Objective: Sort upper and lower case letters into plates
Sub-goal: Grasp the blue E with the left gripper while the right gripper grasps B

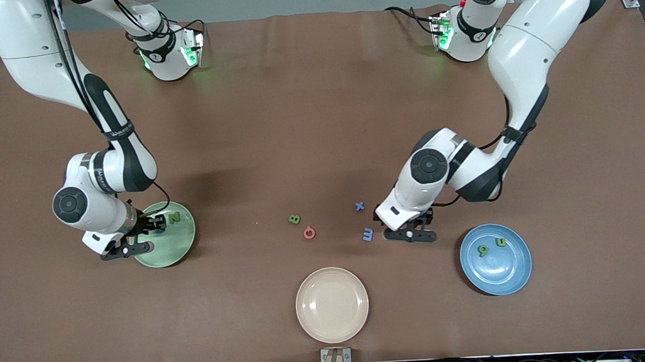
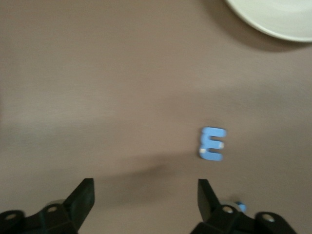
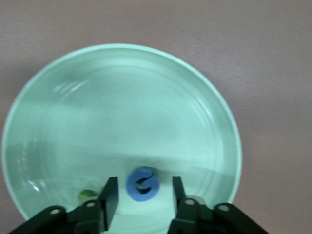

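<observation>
The right gripper (image 3: pixel 141 200) hangs over the mint green plate (image 1: pixel 185 240), fingers parted around a blue round letter (image 3: pixel 143 184) lying in it, beside a green Z (image 1: pixel 174 217); the left gripper (image 2: pixel 146 197) hovers spread wide near a blue m (image 2: pixel 213 144); the blue plate (image 1: pixel 512 278) sits toward the left arm's end, holding two green letters (image 1: pixel 492 246).

Cut off by the left wrist view's edge: cream plate (image 2: pixel 273 22). Half hidden under the right arm: mint green plate (image 1: pixel 179 246).
</observation>
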Motion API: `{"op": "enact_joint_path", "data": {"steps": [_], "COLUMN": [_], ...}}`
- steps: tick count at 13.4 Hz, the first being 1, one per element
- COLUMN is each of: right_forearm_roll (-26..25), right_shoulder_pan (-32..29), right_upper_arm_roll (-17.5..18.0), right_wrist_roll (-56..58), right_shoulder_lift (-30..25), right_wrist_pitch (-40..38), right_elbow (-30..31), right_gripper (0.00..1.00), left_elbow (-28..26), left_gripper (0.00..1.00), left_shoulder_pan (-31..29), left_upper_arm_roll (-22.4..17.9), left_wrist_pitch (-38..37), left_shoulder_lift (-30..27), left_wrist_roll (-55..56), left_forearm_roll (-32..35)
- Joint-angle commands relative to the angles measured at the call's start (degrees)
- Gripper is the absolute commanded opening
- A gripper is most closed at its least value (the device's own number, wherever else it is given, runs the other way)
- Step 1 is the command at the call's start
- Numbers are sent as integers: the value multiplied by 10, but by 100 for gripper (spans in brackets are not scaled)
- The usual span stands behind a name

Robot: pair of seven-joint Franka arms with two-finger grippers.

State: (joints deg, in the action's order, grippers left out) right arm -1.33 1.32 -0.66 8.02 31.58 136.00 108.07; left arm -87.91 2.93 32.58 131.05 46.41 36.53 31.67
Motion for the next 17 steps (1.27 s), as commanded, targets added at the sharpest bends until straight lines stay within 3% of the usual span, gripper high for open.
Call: {"op": "enact_joint_path", "data": {"steps": [1,3,8,12,14,15,17], "right_forearm_roll": [-10,-3,0,-1,-4,-5,-10], "right_shoulder_pan": [-15,16,167,254,278,287,295], "right_upper_arm_roll": [13,19,18,18,18,17,16], "right_wrist_roll": [3,-88,-400,-570,-630,-664,-719], "right_shoulder_lift": [-31,-35,-16,68,105,117,136], "right_wrist_pitch": [1,-2,25,24,23,24,25], "right_elbow": [26,16,-28,-135,-184,-199,-218], "right_gripper": [100,100,100,99,88,82,78], "left_elbow": [52,70,114,116,116,116,116], "left_gripper": [80,67,61,54,50,46,25], "left_shoulder_pan": [24,44,92,98,98,98,106], "left_upper_arm_roll": [-5,-6,-44,-53,-54,-56,-58], "left_wrist_pitch": [0,0,15,46,46,46,46], "left_shoulder_lift": [41,56,85,102,104,105,106], "left_wrist_roll": [-25,-27,-24,-23,-24,-24,-24], "left_forearm_roll": [2,2,2,2,2,2,2]}}
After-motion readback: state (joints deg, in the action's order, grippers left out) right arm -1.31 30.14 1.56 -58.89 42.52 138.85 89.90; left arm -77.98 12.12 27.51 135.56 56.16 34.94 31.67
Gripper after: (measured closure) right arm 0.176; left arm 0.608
